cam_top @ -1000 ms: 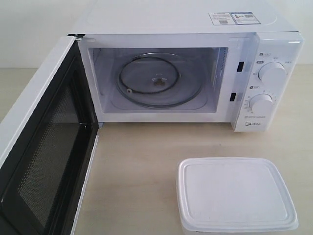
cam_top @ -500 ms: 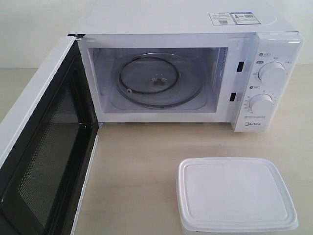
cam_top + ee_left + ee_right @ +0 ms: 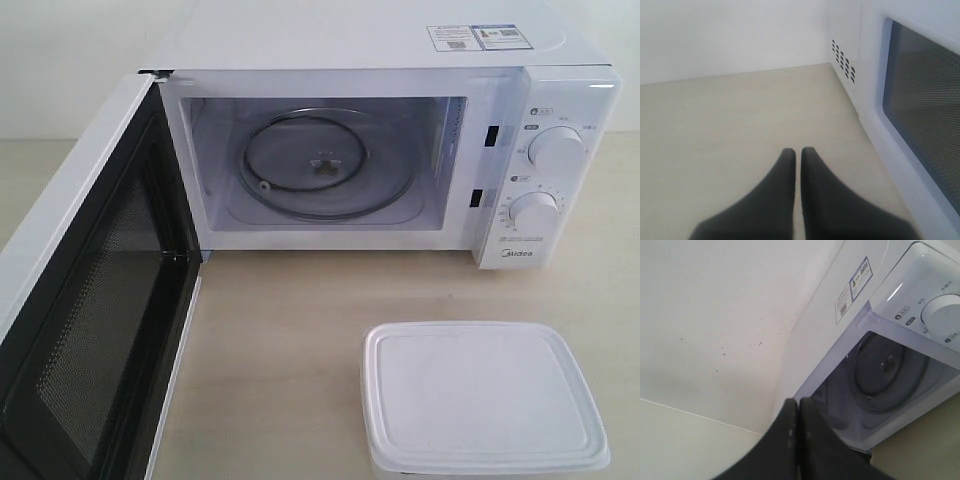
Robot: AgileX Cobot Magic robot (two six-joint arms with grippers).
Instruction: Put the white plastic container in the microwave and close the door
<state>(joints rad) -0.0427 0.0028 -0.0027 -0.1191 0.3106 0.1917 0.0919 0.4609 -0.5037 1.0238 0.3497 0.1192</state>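
The white plastic container (image 3: 482, 396) sits lidded on the table at the front right, in front of the microwave (image 3: 370, 45). The microwave's door (image 3: 85, 300) stands wide open at the left, showing its black mesh inner face. Inside, the glass turntable (image 3: 325, 165) carries nothing. Neither arm appears in the exterior view. In the left wrist view my left gripper (image 3: 798, 151) is shut and holds nothing, above bare table beside the door (image 3: 920, 100) and its dark window. In the right wrist view my right gripper (image 3: 796, 402) is shut on nothing, raised and facing the microwave (image 3: 850, 295) cavity.
Two round dials (image 3: 556, 150) are on the microwave's right panel. The light wooden table (image 3: 280, 340) stretches between the open door and the container. A white wall (image 3: 715, 315) rises behind the microwave.
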